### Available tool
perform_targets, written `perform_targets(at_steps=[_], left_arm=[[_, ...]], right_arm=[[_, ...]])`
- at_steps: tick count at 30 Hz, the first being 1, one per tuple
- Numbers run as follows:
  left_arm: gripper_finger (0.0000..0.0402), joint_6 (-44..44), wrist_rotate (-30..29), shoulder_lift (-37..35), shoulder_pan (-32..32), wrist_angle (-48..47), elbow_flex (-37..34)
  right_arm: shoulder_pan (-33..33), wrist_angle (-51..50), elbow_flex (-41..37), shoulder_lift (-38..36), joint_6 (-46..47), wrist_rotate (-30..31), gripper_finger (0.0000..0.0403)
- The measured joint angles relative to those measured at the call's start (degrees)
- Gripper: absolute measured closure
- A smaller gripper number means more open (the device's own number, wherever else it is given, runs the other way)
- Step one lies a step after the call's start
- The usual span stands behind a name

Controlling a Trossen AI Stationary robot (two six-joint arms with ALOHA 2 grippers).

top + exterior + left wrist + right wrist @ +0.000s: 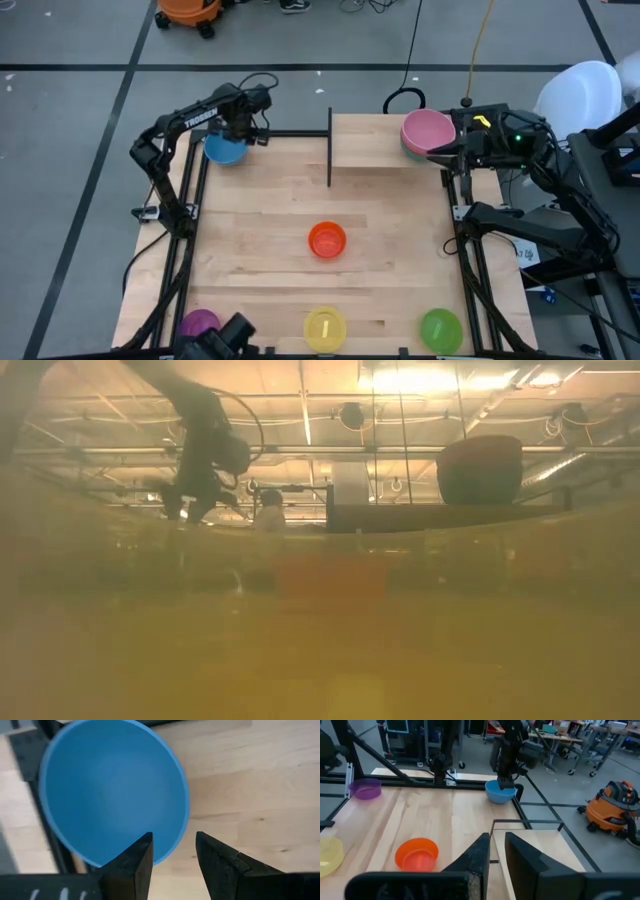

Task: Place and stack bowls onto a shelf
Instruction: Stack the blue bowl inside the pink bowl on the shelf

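Your left tool (172, 865) has its fingers spread, hovering above the near rim of the blue bowl (112, 790), which sits at the far left corner of the surface (270, 200), partly over the black frame rail. That tool grips nothing yet. If you close from here, the fingers catch only air above the rim.

Your right tool (492, 852) sits at the far right end of the shelf (375, 145), just beside the pink bowl (428, 130), which rests on a teal one there. Its fingers stand narrowly apart, and I cannot tell whether they pinch the rim. A sideways drift of that arm could drag the pair off the shelf's outer side.

Nearer you than both tools, the orange bowl (327, 240) is mid-surface, with purple (199, 323), yellow (325, 328) and green (440, 328) bowls along the near edge.

The surface is pale wood in a black frame. Beyond it lie a grey floor with dark lines, an orange shop vacuum (610, 812), cables and workbenches.
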Motion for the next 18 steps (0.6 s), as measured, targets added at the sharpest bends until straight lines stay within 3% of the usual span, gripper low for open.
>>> perform_targets(at_steps=[4, 18], left_arm=[[0.0247, 1.69, 2.64, 0.00, 0.91, 3.89, -3.04], [0.0247, 5.33, 2.64, 0.00, 1.68, 16.09, -13.31]], right_arm=[[0.00, 0.82, 0.00, 0.00, 0.02, 1.50, 0.0351], [0.00, 2.89, 0.00, 0.01, 0.02, 2.85, 0.0351]])
